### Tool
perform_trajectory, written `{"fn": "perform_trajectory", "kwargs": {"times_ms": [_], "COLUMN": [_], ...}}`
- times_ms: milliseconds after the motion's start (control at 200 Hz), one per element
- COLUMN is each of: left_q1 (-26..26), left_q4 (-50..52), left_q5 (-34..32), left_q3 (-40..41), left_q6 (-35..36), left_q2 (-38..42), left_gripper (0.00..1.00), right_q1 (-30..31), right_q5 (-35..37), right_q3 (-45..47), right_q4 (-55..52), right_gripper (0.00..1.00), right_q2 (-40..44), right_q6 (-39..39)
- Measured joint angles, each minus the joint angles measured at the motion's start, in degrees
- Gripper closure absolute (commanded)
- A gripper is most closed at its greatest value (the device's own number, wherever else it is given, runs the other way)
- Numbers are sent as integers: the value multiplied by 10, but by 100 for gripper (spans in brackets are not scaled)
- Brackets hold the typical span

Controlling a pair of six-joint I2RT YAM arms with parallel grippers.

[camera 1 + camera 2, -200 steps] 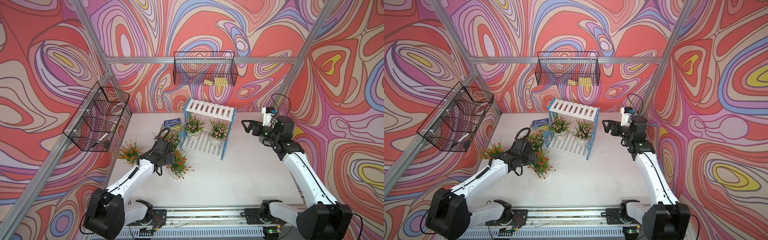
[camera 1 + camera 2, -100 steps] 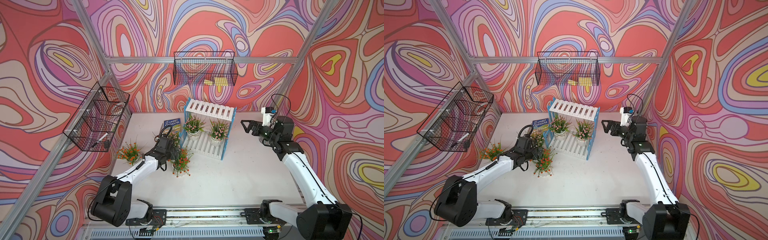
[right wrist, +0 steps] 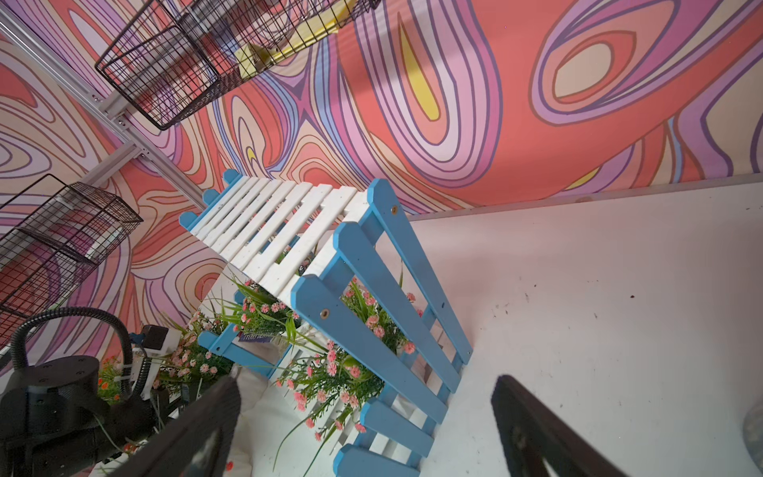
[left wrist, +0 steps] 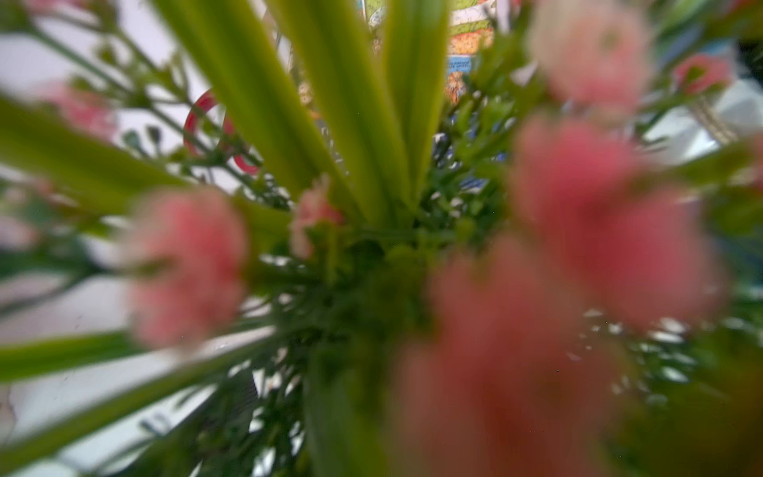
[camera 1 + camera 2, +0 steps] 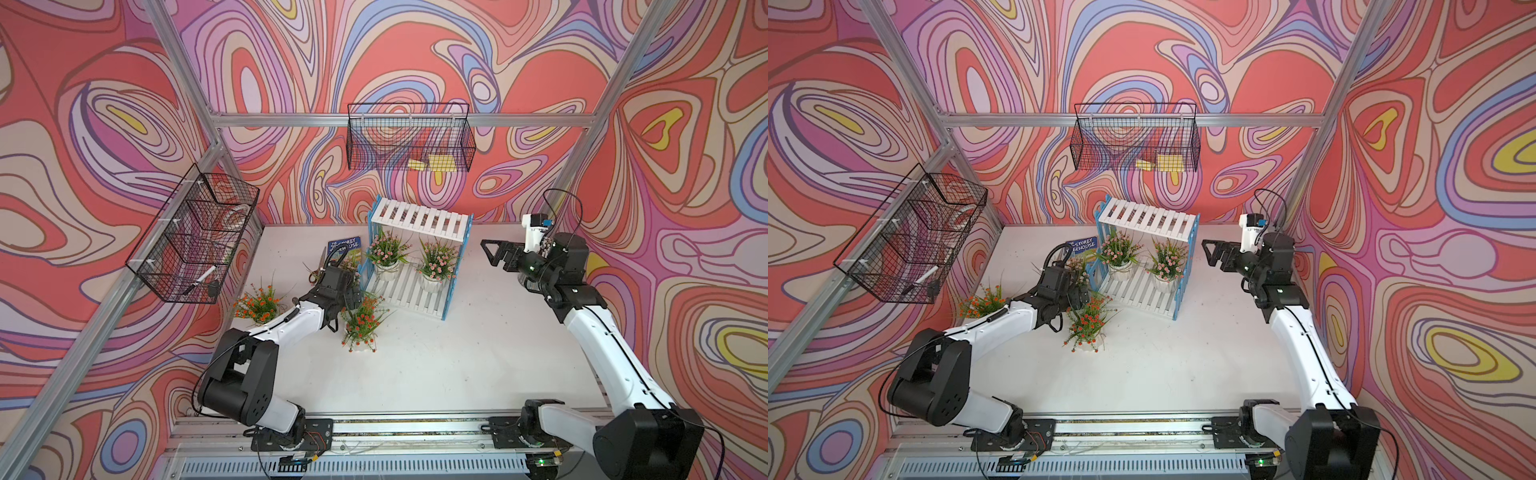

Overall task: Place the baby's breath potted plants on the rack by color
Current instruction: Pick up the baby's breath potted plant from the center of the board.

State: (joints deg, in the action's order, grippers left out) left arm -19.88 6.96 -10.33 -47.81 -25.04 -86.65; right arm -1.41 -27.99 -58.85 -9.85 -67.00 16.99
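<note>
**Baby's breath potted plants, five, white pots**

- Two pink plants (image 5: 386, 251) (image 5: 438, 262) stood side by side on the lower tier of the rack (image 5: 419, 218).
- The third pink plant (image 5: 1077, 266) stood on the counter (image 5: 436, 365), just beside the rack's left blue frame.
- The left gripper (image 5: 347, 276) sat right at the third pink plant, whose blossoms filled the left wrist view as a blur.
- The left jaws were hidden by the wrist body and the foliage. They were taken as spread to their widest. Whether they touched the pot could not be told.
- One orange-red plant (image 5: 361, 320) stood on the counter in front of the rack, close beside the left forearm.
- The second orange-red plant (image 5: 257, 303) stood on the far side of that arm, towards the left wall.
- The right gripper (image 5: 493, 253) hung above the counter to the right of the rack and pointed at it. Its jaws were spread wide with nothing between them, well apart from every plant.

**Writing**

- A blue book (image 5: 344, 246) lay on the counter behind the third pink plant.
- Its cover read "STOREY" and "…EEHOUSE". The remainder was covered or too small to read.
- Scissors (image 5: 318, 266) lay near the book.
</note>
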Motion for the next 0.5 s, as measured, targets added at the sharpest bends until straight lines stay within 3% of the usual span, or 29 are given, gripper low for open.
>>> {"fn": "perform_trajectory", "kwargs": {"times_ms": [501], "left_q1": [0], "left_q4": [-62], "left_q5": [-20], "left_q3": [-31], "left_q6": [24], "left_q2": [-62], "left_gripper": [1], "right_q1": [0], "right_q5": [-6], "right_q3": [8], "right_q4": [2], "right_gripper": [2], "right_q2": [1], "right_q6": [-2]}}
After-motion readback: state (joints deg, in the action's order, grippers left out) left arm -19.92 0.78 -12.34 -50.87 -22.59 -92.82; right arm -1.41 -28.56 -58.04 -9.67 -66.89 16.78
